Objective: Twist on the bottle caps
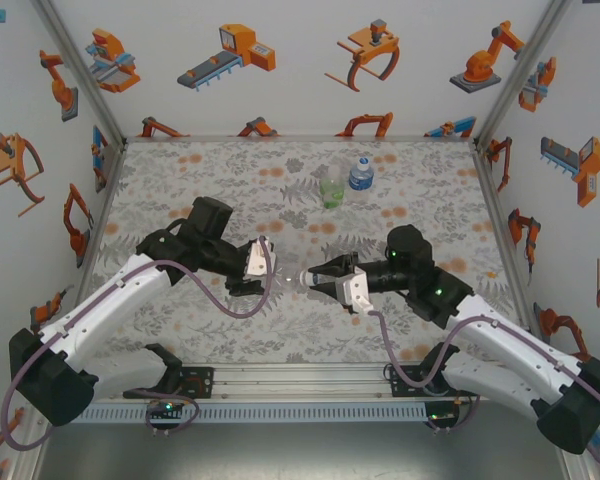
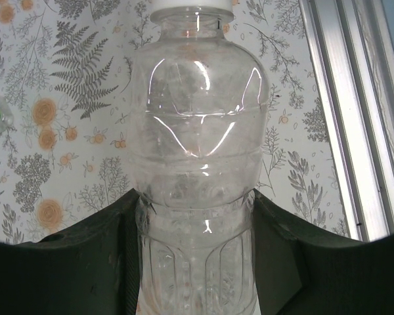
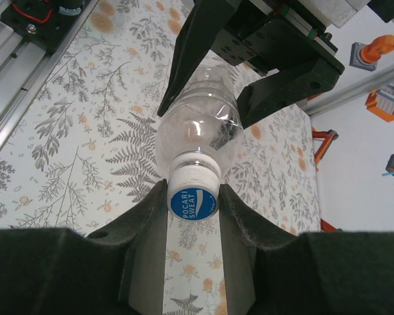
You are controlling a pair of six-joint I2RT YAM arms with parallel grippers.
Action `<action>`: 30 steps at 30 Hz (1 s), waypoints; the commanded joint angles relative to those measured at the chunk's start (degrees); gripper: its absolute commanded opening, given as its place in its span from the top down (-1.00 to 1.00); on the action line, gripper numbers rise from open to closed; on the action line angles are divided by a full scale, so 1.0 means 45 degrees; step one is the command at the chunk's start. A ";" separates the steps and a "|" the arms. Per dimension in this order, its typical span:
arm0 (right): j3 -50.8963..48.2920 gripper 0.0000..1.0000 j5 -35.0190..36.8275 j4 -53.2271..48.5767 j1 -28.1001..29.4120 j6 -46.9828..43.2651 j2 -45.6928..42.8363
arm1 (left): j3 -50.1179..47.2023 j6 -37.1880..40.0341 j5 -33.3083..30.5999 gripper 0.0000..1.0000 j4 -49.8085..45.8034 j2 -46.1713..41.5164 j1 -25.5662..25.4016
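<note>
We saw the left gripper clamped on a plain clear plastic bottle, its two dark padded fingers pressing the ribbed lower body from either side. In the top view this gripper held the bottle on its side above the table, neck pointing away from its own fingertips and toward the other arm.

Directly opposite, the right gripper was closed on a round white plastic screw cap with a blue printed top face. Its dark fingers touched the cap's rim on both sides. The cap sat on the bottle's neck; we could not tell how far it was threaded down. From the right wrist camera the bottle's shoulder ran straight out from the cap, and past it the left gripper's black fingers closed around the body. From above, the right gripper met the bottle mouth, so the two grippers faced each other nose to nose with the bottle bridging them.

Well beyond both grippers, toward the far side of the grey fern-and-flower printed tabletop, a green-labelled clear plastic bottle and a blue-labelled clear plastic bottle stood upright just beside each other, the blue one on the right gripper's side. Behind the grippers an aluminium rail ran along the near edge.
</note>
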 commanded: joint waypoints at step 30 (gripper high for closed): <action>-0.1666 1.00 0.6216 0.3384 0.0227 2.2514 -0.0073 | 0.0390 0.0166 0.1307 1.00 0.0284 0.0026 -0.0073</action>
